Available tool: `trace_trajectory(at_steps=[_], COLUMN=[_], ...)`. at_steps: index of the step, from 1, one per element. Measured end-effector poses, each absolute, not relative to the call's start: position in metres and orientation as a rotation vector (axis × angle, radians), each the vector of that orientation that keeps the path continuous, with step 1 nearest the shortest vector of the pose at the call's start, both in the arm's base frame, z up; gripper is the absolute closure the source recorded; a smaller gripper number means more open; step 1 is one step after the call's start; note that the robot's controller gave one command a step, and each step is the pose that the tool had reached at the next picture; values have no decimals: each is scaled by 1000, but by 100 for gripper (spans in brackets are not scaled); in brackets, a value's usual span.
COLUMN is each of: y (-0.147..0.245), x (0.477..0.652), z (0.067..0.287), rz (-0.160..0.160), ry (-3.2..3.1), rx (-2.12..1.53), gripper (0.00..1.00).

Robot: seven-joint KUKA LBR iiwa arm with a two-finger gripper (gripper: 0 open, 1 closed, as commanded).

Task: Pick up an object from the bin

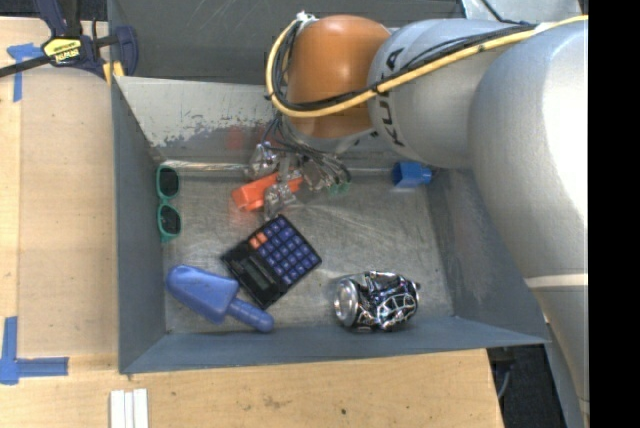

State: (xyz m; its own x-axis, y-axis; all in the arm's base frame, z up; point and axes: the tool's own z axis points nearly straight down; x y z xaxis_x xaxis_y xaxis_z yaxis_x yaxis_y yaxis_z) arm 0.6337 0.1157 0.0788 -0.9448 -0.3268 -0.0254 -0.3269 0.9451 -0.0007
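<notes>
- bin (pixel 135 246): plain grey, back wall scuffed paler
- sunglasses (pixel 167 203): green frames, dark lenses
- calculator (pixel 272 259): black, with a grid of blue keys
- scoop-shaped thing (pixel 215 296): soft blue all over
- crushed can (pixel 377 301): silver with dark print
- small block (pixel 411 175): bright blue
- plastic piece (pixel 250 195): orange
- wrist cover (pixel 335 76): orange-brown, yellow cable (pixel 330 102) looped across
</notes>
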Motion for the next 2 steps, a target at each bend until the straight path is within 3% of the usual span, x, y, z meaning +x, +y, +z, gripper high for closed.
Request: trace_trajectory(at_steps=[1,2], y=[116,115], x=[637,634], z=[141,132], rz=[0,1], ry=[3088,3098], rx=[-514,-514], gripper=[100,100])
